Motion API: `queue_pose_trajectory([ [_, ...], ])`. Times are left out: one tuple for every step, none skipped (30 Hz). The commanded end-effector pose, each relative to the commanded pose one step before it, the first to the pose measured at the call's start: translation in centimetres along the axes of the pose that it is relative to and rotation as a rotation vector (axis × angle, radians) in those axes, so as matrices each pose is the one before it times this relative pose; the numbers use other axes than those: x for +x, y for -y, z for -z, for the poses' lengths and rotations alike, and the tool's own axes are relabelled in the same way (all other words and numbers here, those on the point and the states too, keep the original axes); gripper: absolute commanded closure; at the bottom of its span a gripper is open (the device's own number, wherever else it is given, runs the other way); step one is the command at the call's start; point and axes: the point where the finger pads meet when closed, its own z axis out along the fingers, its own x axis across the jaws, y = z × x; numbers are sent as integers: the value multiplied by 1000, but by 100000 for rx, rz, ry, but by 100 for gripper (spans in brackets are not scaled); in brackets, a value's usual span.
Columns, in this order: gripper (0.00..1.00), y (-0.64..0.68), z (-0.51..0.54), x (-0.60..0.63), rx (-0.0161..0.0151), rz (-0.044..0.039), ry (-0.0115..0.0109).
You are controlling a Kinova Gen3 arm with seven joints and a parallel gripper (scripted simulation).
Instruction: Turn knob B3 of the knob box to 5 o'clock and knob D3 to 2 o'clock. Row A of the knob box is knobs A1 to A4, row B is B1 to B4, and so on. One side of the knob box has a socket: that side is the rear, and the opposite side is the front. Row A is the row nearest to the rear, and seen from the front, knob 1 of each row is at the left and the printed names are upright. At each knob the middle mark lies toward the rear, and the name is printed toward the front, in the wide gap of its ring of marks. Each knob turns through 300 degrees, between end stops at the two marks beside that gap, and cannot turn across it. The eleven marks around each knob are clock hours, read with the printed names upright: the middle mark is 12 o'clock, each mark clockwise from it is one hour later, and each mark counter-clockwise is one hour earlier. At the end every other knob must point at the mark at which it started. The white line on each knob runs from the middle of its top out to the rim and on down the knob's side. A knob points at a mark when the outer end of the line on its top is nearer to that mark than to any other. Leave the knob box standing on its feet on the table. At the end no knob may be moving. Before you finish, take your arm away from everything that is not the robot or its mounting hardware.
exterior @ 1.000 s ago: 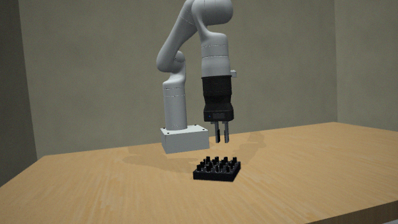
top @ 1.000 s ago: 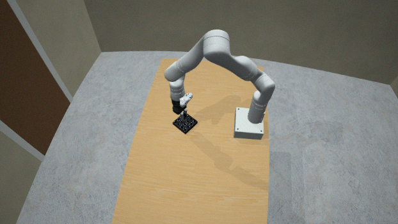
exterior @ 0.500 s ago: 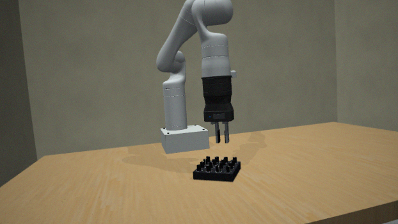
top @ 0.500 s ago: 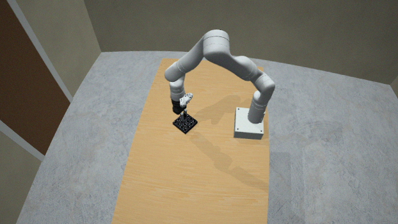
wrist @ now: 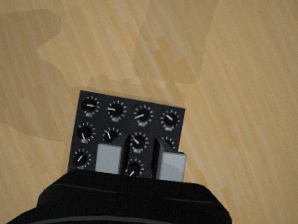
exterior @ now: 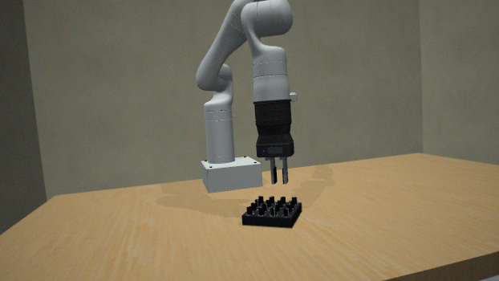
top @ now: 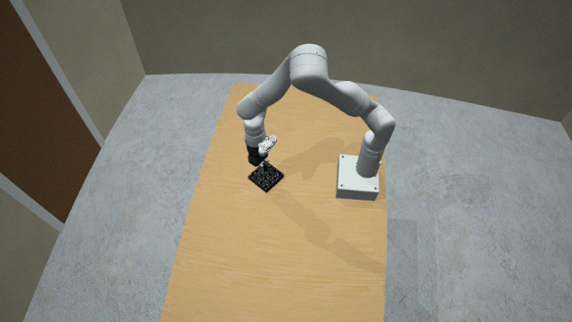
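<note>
Gripper [exterior: 279, 175] hung part-open and empty above the small black square knob box [exterior: 272, 213] on the wooden table [exterior: 361, 225]. Knobs looked small, rigid, probably slippery; pinch across the sides.

I see a light wooden table [exterior: 361, 225] standing on grey floor [top: 483, 184]. On it sits the black knob box [exterior: 272, 218] (flat on its feet), with the arm's white base block [exterior: 232, 174] well behind it.

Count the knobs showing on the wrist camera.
10 knobs: four across the far row, four in the second row, two partly covered, two in the third row. The gripper hides the rest.
</note>
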Motion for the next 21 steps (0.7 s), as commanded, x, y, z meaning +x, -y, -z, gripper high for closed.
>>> queue_pose_trajectory([
  [54,-16,-366,-162,140,-240,274],
  [54,1,-130,-3,0,1,-1],
  [54,1,-133,-3,0,1,0],
  [54,1,-136,-4,0,0,0],
  [54,0,0,0,0,0,0],
  [54,0,0,0,0,0,0],
  [54,2,-137,-4,0,-1,1],
  [54,1,-138,-3,0,1,-1],
  [54,1,-139,-3,0,0,0],
  [54,2,-139,-4,0,-1,1],
  [54,1,-138,-3,0,0,0],
  [54,1,-136,-3,0,1,-1],
  [54,1,-134,-3,0,0,0],
  [54,2,-132,-4,0,-1,1],
  [54,1,-128,-3,0,1,-1],
  [54,1,-125,-3,0,1,0],
  [54,1,-120,-3,0,0,0],
  [54,1,-116,-3,0,-1,1],
  [54,1,-111,-2,0,0,0],
  [54,1,-105,-2,0,1,-1],
  [54,1,-99,-2,0,0,0],
])
